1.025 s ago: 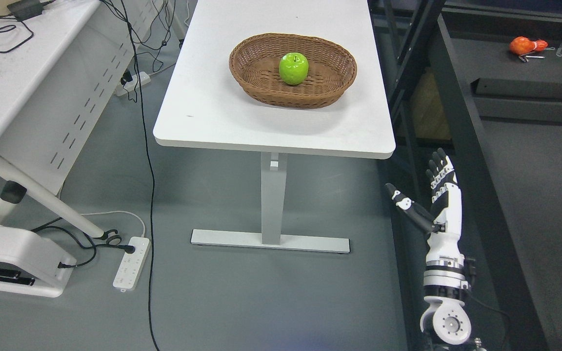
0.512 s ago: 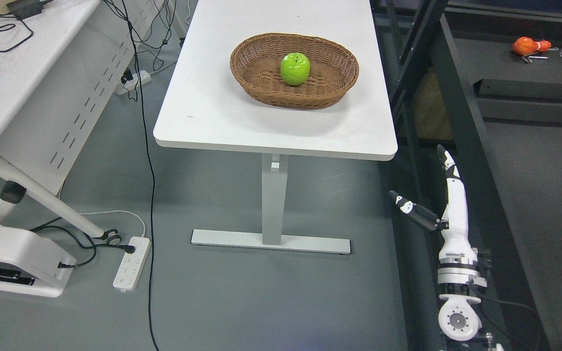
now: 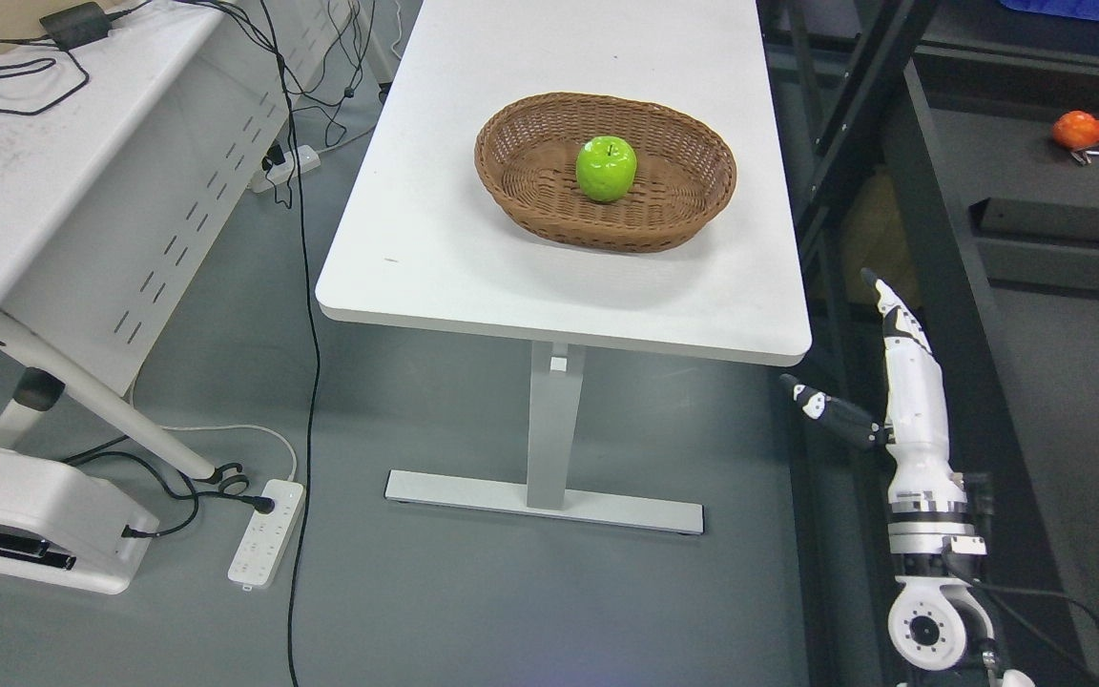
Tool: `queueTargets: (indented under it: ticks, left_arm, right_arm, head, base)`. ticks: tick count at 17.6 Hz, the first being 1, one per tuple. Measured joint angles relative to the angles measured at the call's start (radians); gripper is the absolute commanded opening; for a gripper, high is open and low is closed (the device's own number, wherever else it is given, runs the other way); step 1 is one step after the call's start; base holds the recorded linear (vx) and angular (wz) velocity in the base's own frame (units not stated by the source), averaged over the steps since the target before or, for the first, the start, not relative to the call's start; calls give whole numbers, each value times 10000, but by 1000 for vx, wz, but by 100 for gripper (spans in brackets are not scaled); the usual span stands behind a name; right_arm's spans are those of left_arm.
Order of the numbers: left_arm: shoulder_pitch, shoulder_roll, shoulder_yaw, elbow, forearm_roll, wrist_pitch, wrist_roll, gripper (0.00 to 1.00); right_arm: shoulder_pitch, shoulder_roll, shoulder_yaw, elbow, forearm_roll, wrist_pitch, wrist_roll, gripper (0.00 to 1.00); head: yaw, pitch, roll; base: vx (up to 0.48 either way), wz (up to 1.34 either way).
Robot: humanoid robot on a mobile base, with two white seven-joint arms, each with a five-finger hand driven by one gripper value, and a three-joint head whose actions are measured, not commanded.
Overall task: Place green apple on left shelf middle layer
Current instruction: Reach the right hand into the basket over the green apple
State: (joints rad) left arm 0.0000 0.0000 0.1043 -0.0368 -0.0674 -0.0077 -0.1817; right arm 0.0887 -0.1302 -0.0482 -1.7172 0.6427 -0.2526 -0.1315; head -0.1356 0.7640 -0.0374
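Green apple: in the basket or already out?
In: the green apple sits upright, stem up, inside the wicker basket; the right robot hand is well clear.

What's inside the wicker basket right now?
Only the green apple, upright near the middle of the wicker basket. The patch of weave under the apple is hidden, and the near wall's inner face cannot be seen.

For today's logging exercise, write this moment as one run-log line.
phase: pre-grasp | green apple: in wicker basket on white table | right hand: open, low beside table | left hand: out of view
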Motion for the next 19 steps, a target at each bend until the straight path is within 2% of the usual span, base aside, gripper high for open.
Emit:
queueTargets:
  ticks: [4,13,19]
  left_arm:
    - [0,0,0,0,0,0,0,100]
    - [-1,0,0,0,1,0,0,100]
    - [-1,0,0,0,3,1,0,100]
  right_arm:
    - [-67,116,141,-20,165,-215,32,100]
    - [-671,331,644,-39,585,199,65,100]
    - [-1372,290,949,15,1144,751,1154,100]
  head:
    - [0,0,0]
    - [0,0,0]
    - [0,0,0]
  base:
    - [180,195]
    - [195,161]
    - [142,64]
